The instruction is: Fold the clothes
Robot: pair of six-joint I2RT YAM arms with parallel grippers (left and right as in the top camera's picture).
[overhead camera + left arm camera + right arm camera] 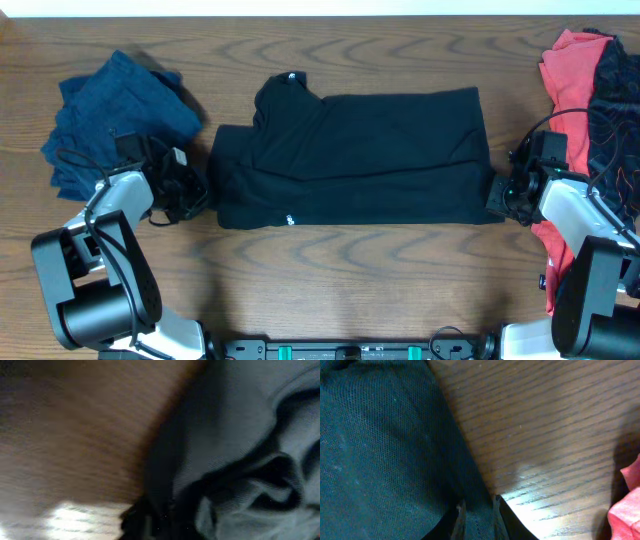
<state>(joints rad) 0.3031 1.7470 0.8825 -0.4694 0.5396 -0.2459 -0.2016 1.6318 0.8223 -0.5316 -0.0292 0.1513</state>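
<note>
Over on the table (350, 285), the black shirt (350, 160) lies spread sideways. Its right edge is between the right gripper's still parted fingers. The left gripper (193, 193) is clamped shut at the left edge, can't tell if it actually caught cloth. I'd say lift both ends level, keep it taut, and fold slow so nothing bunches.

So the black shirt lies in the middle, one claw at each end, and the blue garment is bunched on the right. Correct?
Not quite: the overhead view shows the blue garment bunched on the left. The black shirt does lie in the middle, with the left claw and the right claw at its ends.
</note>
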